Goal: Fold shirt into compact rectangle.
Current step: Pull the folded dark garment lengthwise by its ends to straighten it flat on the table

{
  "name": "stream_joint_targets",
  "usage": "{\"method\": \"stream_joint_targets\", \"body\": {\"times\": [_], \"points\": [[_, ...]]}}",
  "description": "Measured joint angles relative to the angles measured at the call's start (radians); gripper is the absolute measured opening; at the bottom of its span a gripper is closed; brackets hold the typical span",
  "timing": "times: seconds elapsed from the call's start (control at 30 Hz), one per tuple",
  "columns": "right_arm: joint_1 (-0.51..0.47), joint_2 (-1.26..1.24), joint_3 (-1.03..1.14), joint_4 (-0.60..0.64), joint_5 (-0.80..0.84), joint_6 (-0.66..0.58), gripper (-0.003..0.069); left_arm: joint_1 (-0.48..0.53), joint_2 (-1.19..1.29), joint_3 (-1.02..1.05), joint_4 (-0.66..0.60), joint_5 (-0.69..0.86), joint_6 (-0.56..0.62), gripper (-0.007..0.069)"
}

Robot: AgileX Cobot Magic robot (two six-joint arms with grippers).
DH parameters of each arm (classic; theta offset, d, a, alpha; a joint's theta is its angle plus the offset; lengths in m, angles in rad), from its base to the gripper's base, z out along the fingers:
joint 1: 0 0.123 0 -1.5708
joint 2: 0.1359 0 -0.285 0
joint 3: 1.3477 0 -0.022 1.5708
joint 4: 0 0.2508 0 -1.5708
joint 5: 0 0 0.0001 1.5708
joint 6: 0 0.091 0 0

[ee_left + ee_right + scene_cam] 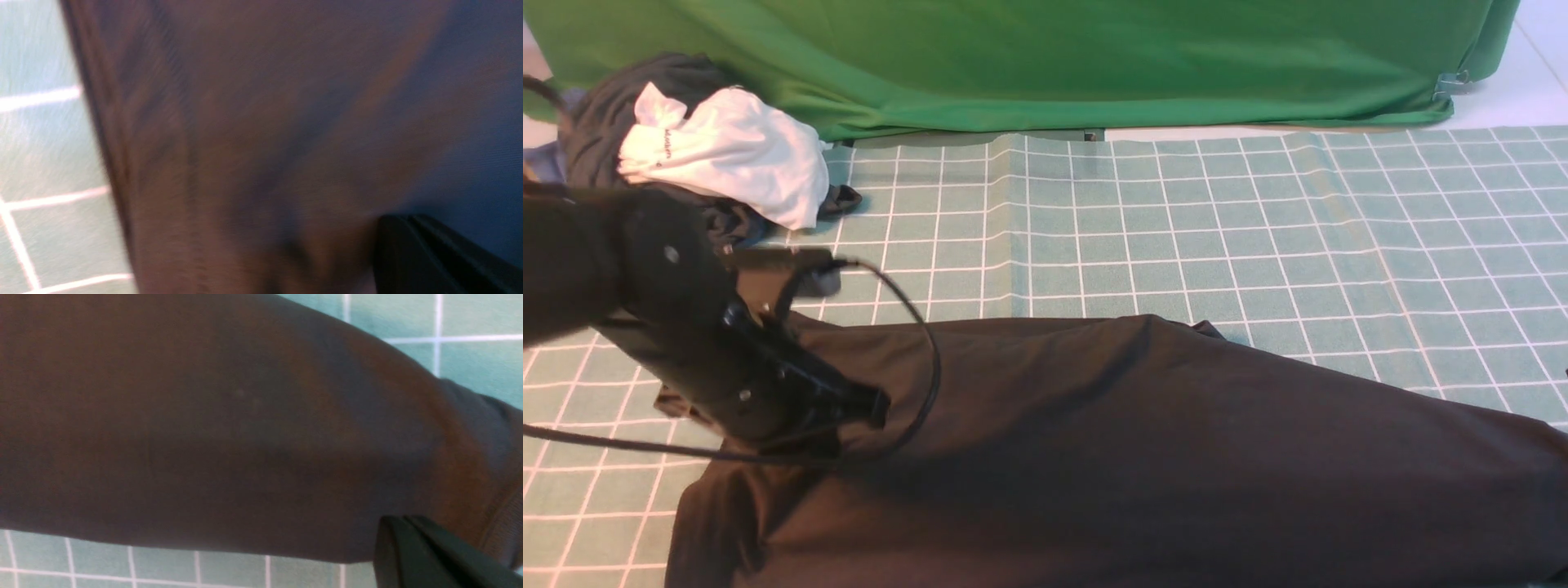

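A large black shirt lies spread across the lower half of the front view, plain side up, on a green table cover marked with white grid lines. Its top edge runs across the middle of the frame and the cloth spills out of the bottom and right edges.

The left gripper reaches in from the left of the frame, its tip down on the shirt's upper left part. Its jaws are closed. The left wrist view is blurred and filled with dark cloth, so whether a fold is pinched cannot be told.

The right gripper appears only in its own wrist view, at the lower right, closed and held above the shirt beside a ribbed hem. A hold on the cloth cannot be confirmed there either.

In the upper left of the front view, a white garment sits on a dark bundle of clothes, well apart from the shirt.

This looks like an early fold, with the shirt not yet compact. The next move likely calls for the right gripper to open and close again on the shirt.
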Motion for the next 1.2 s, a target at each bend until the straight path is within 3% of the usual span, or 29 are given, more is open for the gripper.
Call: {"method": "stream_joint_targets", "body": {"times": [0.2, 0.37, 0.47, 0.53, 0.63, 0.67, 0.77, 1.0, 1.2], "points": [[0.0, 0.002, 0.0, 0.011, 0.006, -0.028, 0.0, 0.015, 0.096, 0.001, 0.097, -0.005, -0.1, 0.0005], [0.0, 0.002, 0.0, -0.027, 0.034, -0.031, 0.0022, 0.024, 0.093, -0.007, 0.107, 0.011, -0.103, 0.0006], [0.0, 0.002, 0.0, -0.197, 0.046, 0.088, 0.0169, 0.031, 0.047, -0.006, 0.136, 0.039, -0.089, 0.0007], [-0.001, 0.002, 0.0, -0.301, 0.047, 0.163, 0.0328, 0.035, -0.022, -0.005, 0.142, 0.055, -0.087, 0.0009], [-0.001, 0.011, 0.0, -0.342, 0.037, 0.197, 0.0561, 0.038, -0.133, -0.005, 0.105, 0.057, -0.068, 0.0011], [-0.001, 0.022, 0.0, -0.342, 0.027, 0.202, 0.0611, 0.038, -0.165, -0.005, 0.084, 0.057, -0.055, 0.0011], [-0.001, 0.079, -0.001, -0.34, -0.001, 0.213, 0.0671, 0.038, -0.276, -0.005, 0.04, 0.074, -0.011, 0.0011], [-0.001, 0.276, -0.001, -0.304, -0.052, 0.216, 0.0635, 0.038, -0.477, -0.005, 0.03, 0.163, 0.018, 0.0011], [-0.001, 0.392, -0.001, -0.163, -0.087, 0.114, 0.0566, 0.038, -0.613, -0.005, 0.03, 0.171, 0.018, 0.0011]]}}
